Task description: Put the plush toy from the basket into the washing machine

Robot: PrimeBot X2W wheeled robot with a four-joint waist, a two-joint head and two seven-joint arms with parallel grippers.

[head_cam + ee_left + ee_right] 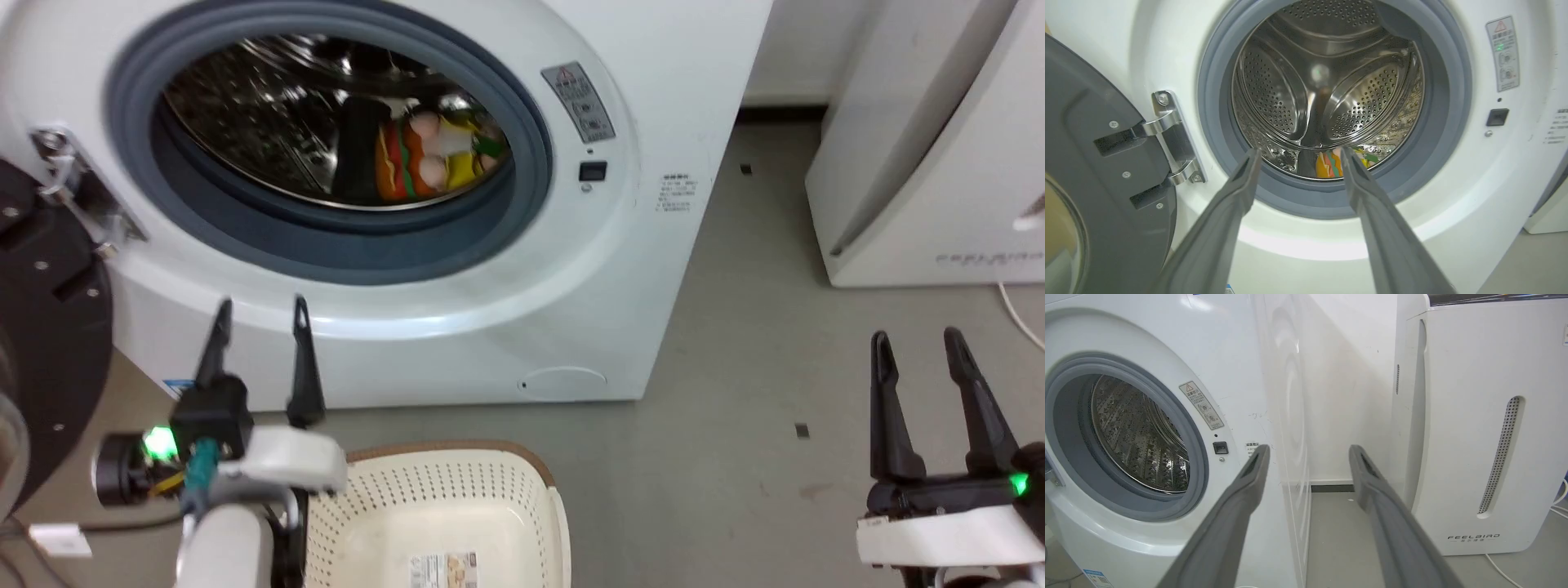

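Both grippers are wide open and hold nothing. The left gripper [262,302] hangs in front of the washing machine [669,106], just below the round opening, with its fingers pointing toward the grey rubber ring [535,139]. The right gripper [916,335] is well apart from it, over the grey floor [735,367] between the machine and a white appliance [922,163]. The plush toy [429,155] lies inside the steel drum [245,106], at the bottom near the front (its orange, green and red stripes and pale pink parts are easy to see). The door [49,327] of the machine stands open at the left side. The basket [457,449] sits on the floor just before the machine, beside the left arm, and on its bottom I see a label sticker [442,569].
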